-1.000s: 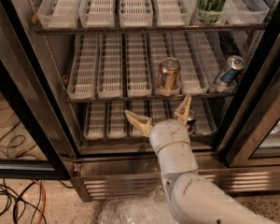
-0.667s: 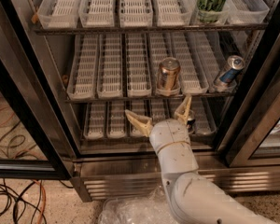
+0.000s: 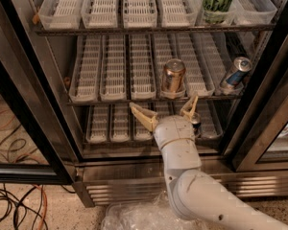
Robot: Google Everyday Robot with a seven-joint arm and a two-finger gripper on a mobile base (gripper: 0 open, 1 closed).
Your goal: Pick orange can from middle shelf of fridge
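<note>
The orange can (image 3: 173,76) stands upright in a white lane tray at the front of the middle shelf (image 3: 110,75) of the fridge (image 3: 29,104). My gripper (image 3: 164,109) is just below and in front of the can, level with the shelf's front edge. Its two tan fingers (image 3: 143,116) are spread wide apart and hold nothing. The can sits above the gap between them, not touched.
A slim blue-and-silver can (image 3: 235,74) leans at the right end of the middle shelf. A tall green-and-black can (image 3: 218,3) stands on the top shelf. A dark can (image 3: 196,123) sits on the bottom shelf behind my wrist. Cables (image 3: 14,200) lie on the floor at left; crumpled plastic (image 3: 134,217) lies below.
</note>
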